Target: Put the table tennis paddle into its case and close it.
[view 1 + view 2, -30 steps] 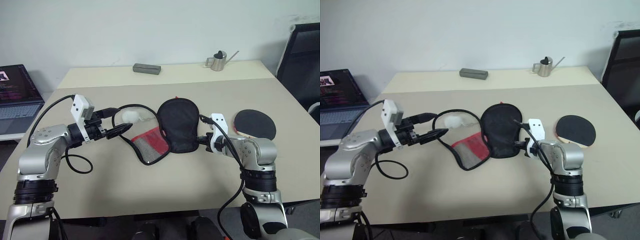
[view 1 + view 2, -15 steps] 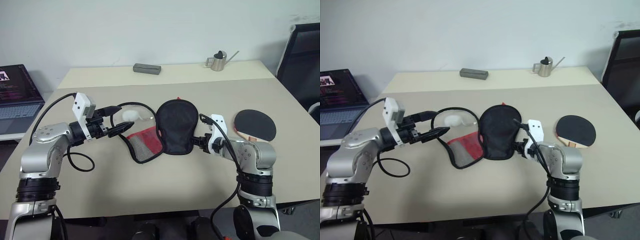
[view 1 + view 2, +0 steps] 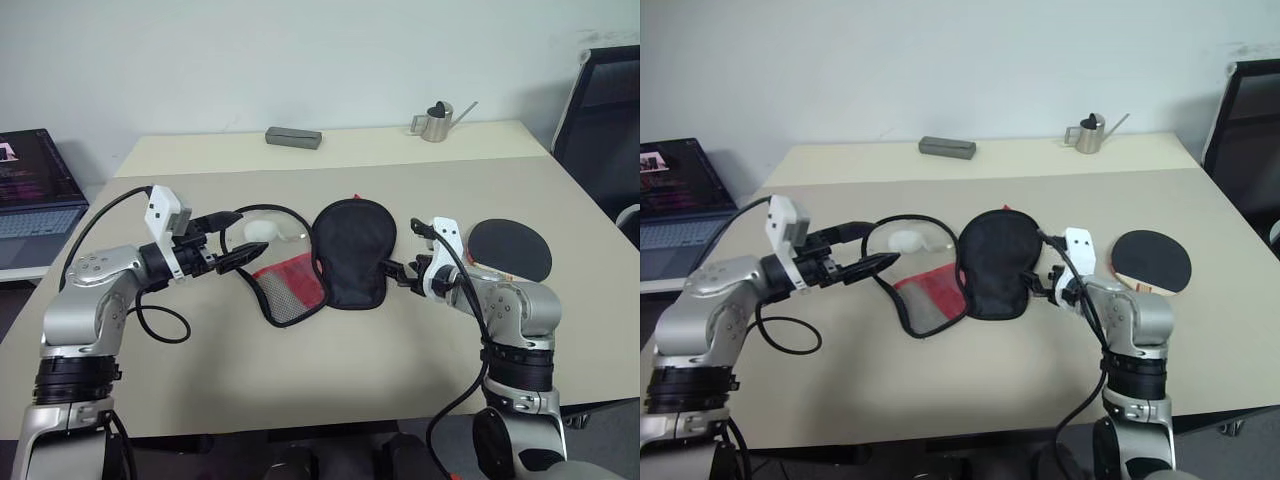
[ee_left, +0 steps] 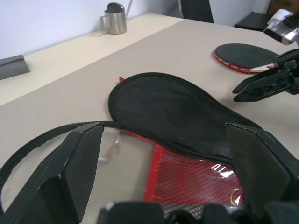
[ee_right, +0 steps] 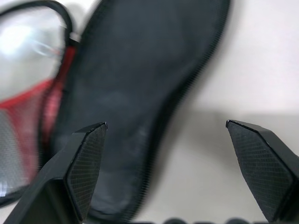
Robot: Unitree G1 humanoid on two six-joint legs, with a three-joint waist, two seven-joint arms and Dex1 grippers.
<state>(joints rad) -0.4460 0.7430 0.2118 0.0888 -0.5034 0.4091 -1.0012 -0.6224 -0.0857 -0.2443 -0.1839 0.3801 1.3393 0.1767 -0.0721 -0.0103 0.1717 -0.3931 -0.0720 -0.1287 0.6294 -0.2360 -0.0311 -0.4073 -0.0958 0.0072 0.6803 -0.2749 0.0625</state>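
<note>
The case (image 3: 330, 262) is spread unzipped mid-frame for loading; both the left gripper (image 3: 238, 258) and right gripper (image 3: 392, 272) are held empty, fingers apart.

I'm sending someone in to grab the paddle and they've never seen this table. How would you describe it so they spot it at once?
On the beige table, look toward the robot's right edge, past the right claw. The paddle lies flat there, apart from the opened case. Unlike the floppy fabric case, it is a rigid round black disc with a pale wooden handle.
</note>
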